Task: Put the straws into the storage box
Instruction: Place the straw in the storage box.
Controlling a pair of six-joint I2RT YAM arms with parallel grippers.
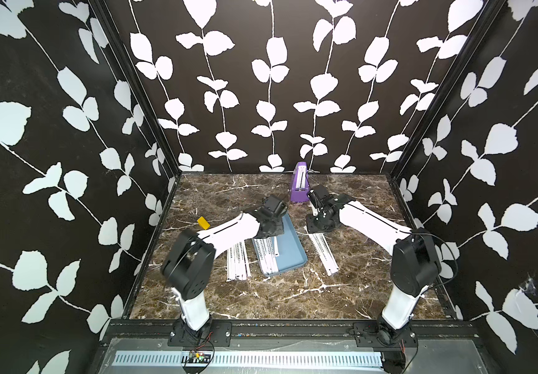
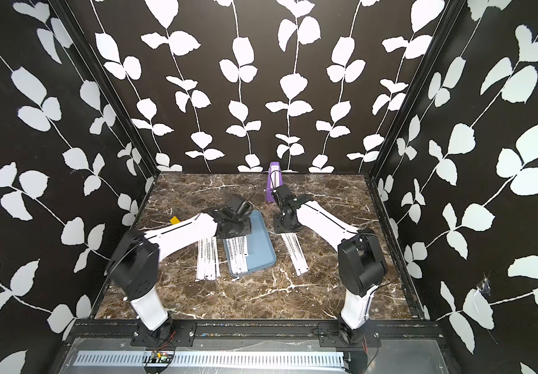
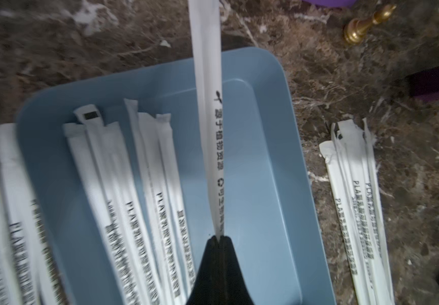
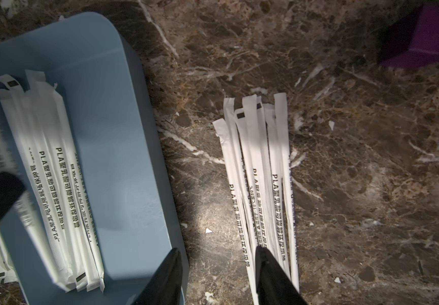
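The storage box (image 1: pixel 288 249) is a light-blue tray in the middle of the marble table, with several white wrapped straws (image 1: pixel 269 255) lying along its left half. More straws lie in a pile (image 1: pixel 238 262) on the table left of the box, and another pile (image 1: pixel 324 255) lies to its right. My left gripper (image 3: pixel 218 237) hangs over the box's bare floor (image 3: pixel 260 184), shut on one straw (image 3: pixel 208 105) that sticks out ahead of the jaws. My right gripper (image 4: pixel 218 249) is open, one finger over the box's edge (image 4: pixel 160 184), the other over the right pile (image 4: pixel 260 171).
A tall purple wedge-shaped object (image 1: pixel 300 184) stands at the back, just behind the right wrist. A small yellow block (image 1: pixel 203 222) lies just behind the left forearm. A gold pawn-like piece (image 3: pixel 363 25) lies beyond the box. Patterned walls close in three sides.
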